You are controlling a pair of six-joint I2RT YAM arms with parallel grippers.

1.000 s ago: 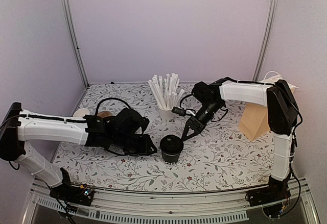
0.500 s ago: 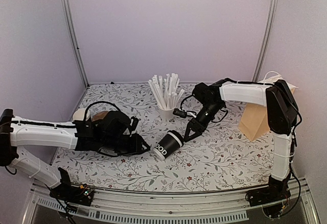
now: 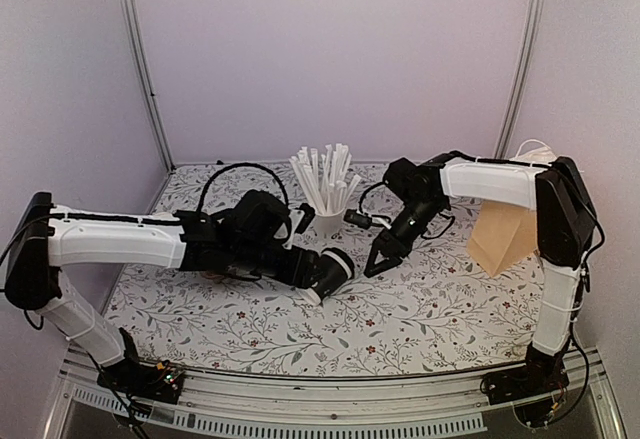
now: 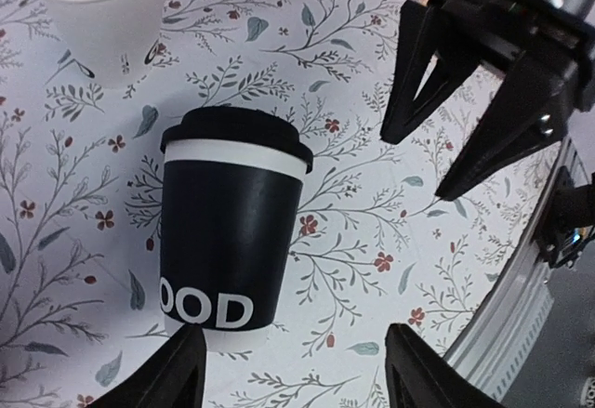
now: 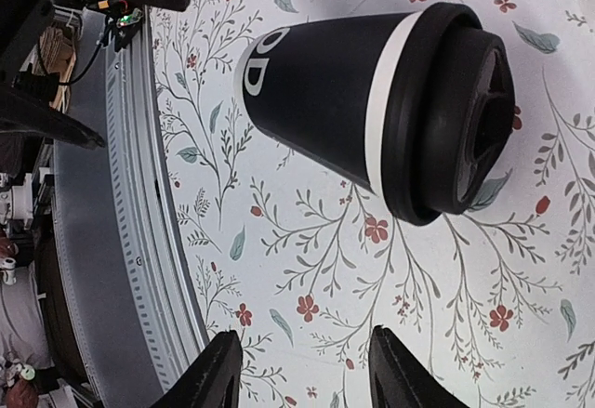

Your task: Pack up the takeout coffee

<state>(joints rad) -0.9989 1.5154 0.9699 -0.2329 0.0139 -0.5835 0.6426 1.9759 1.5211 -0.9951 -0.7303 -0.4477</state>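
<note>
The black paper cup [image 3: 332, 271] with its black lid [image 3: 345, 262] pressed on lies on its side on the flowered table, lid end toward the right. In the left wrist view the cup [image 4: 228, 241] shows white letters near its base, and the lid [image 4: 237, 137] points away. My left gripper [image 3: 306, 277] is open; its fingers stand just behind the cup's base without closing on it [image 4: 297, 375]. My right gripper [image 3: 378, 259] is open and empty, a short way right of the lid [image 5: 311, 371]. It sees the cup [image 5: 325, 92] and the lid [image 5: 465, 120] from the side.
A white cup of paper-wrapped straws [image 3: 325, 214] stands just behind the fallen cup, also in the left wrist view [image 4: 102, 18]. A brown paper bag [image 3: 500, 234] stands at the right by the wall. The table's metal front rail [image 5: 102, 241] runs along the near edge.
The cup stood upright a second ago and has tipped onto its side. My left arm pulled back, then came forward behind the cup's base. My right gripper drew back a little to the right.
</note>
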